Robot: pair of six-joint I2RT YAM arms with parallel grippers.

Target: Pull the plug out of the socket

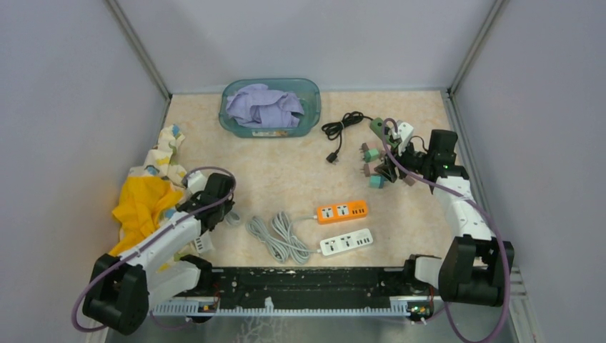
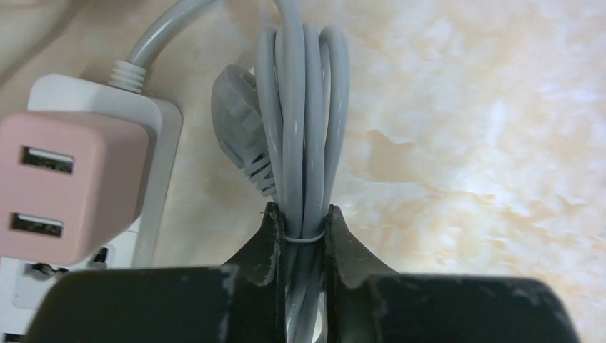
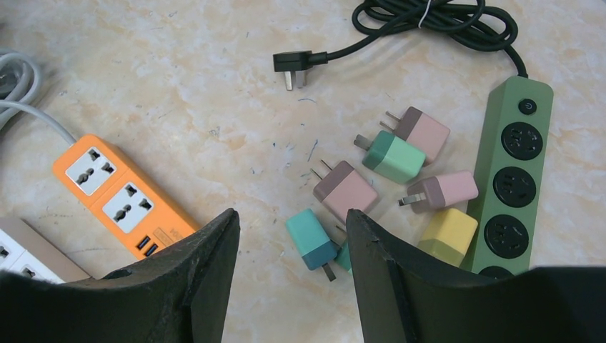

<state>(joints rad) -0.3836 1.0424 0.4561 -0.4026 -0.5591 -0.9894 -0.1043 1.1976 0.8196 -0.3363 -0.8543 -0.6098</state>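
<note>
One plug (image 2: 68,186) beside left gripper (image 2: 301,236)

2 white-and-black arms (image 1: 170,236), purple cables (image 1: 74,314), scuffed black jaws

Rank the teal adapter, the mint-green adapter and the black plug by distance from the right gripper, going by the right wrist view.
From the right gripper, jaws open:
1. teal adapter: right at the gap between the jaws, slightly right.
2. mint-green adapter: farther out and to the right, in the loose cluster.
3. black plug: farthest, almost straight ahead near the top of the view.
</note>
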